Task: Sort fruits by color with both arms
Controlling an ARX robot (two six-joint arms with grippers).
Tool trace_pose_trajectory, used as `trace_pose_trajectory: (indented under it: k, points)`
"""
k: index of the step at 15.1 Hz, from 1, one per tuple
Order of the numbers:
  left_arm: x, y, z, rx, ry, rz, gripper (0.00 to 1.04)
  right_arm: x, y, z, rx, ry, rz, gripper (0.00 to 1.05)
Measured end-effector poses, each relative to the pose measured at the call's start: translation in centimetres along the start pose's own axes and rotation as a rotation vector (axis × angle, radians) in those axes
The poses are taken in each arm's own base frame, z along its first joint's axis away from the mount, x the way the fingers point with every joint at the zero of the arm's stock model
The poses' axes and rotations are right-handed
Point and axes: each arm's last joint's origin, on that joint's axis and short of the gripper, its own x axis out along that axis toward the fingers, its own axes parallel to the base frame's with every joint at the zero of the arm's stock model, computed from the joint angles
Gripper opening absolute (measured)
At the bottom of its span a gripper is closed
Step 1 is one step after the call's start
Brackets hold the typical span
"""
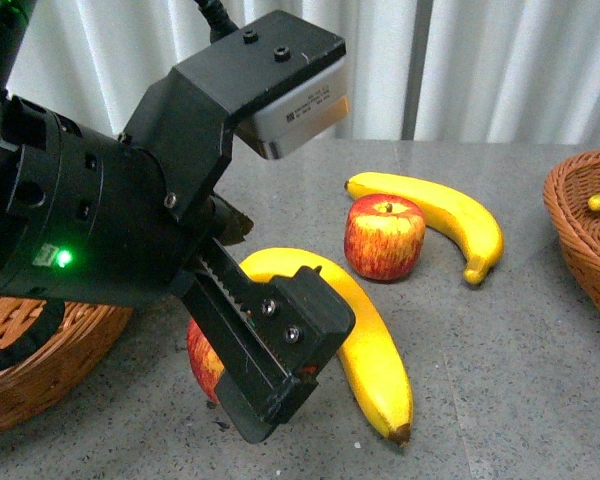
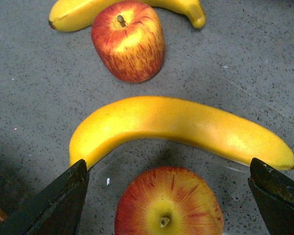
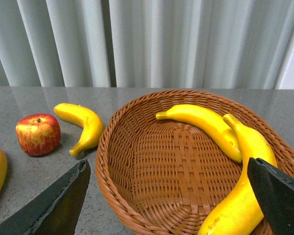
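Hovering over the tabletop [image 1: 520,360], the left gripper [image 2: 167,193] is spreading its jaws wide around a red apple [image 1: 203,352] lying just beside a curved banana [image 1: 372,345]. A second apple [image 1: 384,236] and a second banana [image 1: 445,212] are lying farther back. The right gripper [image 3: 166,169], likewise released, is hanging above a wicker basket [image 3: 137,196] holding a short banana [image 3: 206,125] and a longer banana [image 3: 245,186].

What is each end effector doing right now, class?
Left end effector: open, straddling an apple, not gripping.
Right end effector: open, empty.
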Motion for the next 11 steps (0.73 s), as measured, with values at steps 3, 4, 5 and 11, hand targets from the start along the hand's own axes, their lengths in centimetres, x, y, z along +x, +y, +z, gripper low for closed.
trace_pose_trajectory:
  k: [3, 4, 5, 11]
  points:
    - [0.7, -0.3, -1.1, 0.007, 0.056, -0.008, 0.98, 0.0, 0.0, 0.0, 0.000, 0.000, 0.000, 0.98]
    - [0.9, -0.4, -1.3, 0.005, 0.062, -0.015, 0.98, 0.0, 0.0, 0.0, 0.000, 0.000, 0.000, 0.98]
    - [1.2, -0.5, -1.6, 0.005, 0.070, -0.016, 0.98, 0.0, 0.0, 0.0, 0.000, 0.000, 0.000, 0.98]
    - [1.5, -0.6, -2.3, 0.030, 0.074, -0.005, 0.83, 0.0, 0.0, 0.0, 0.000, 0.000, 0.000, 0.98]
